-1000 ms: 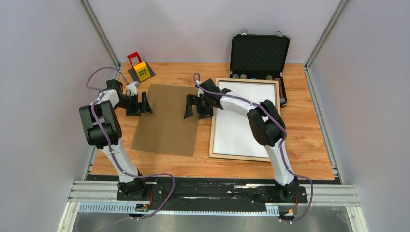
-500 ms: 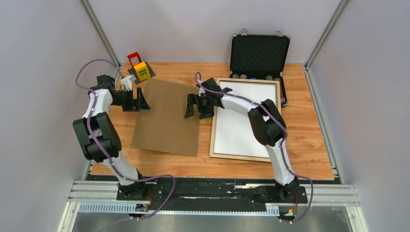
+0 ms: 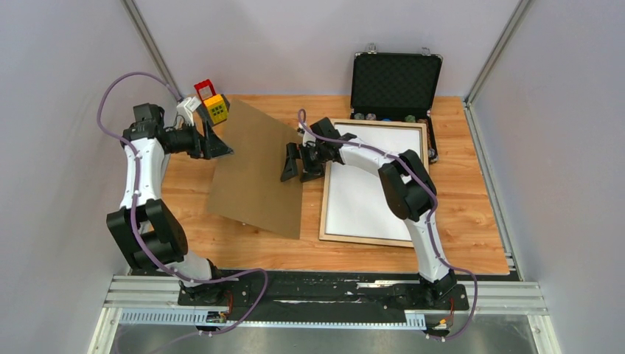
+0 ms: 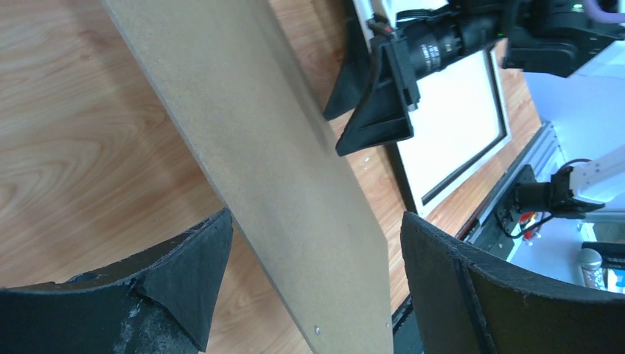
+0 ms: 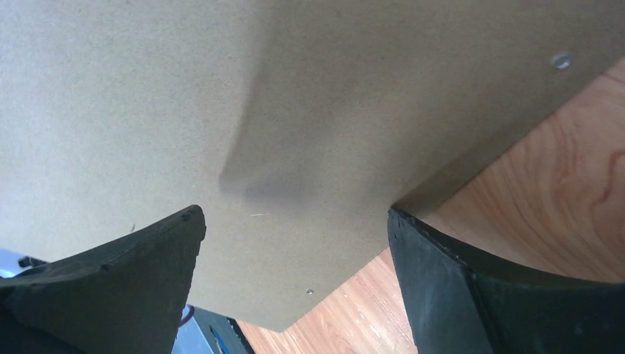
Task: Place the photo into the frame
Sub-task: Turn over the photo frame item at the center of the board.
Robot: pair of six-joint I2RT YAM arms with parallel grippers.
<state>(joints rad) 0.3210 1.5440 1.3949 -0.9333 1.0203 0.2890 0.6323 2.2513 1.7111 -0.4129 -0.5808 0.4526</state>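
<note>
Left claw is standing wide open at the far-left edge of the brown backing board. Its wrist view is showing the board's edge running between the 2 fingers, touching the tip of 1 and sitting apart from the other, so nothing is clamped. Board is tilting, left side raised off the worktop. Right claw is also gaping fully at the board's right edge, pinching nothing, and the board's plain face is filling its wrist view. Frame is lying flat on the right half of the worktop, pale-wood face up, just right of the board and on the near side of the open black case. White sheet is filling the frame's opening with no print showing, so cannot tell if that's the photo. Red-yellow toy is sitting far-left by the board's raised corner.
</note>
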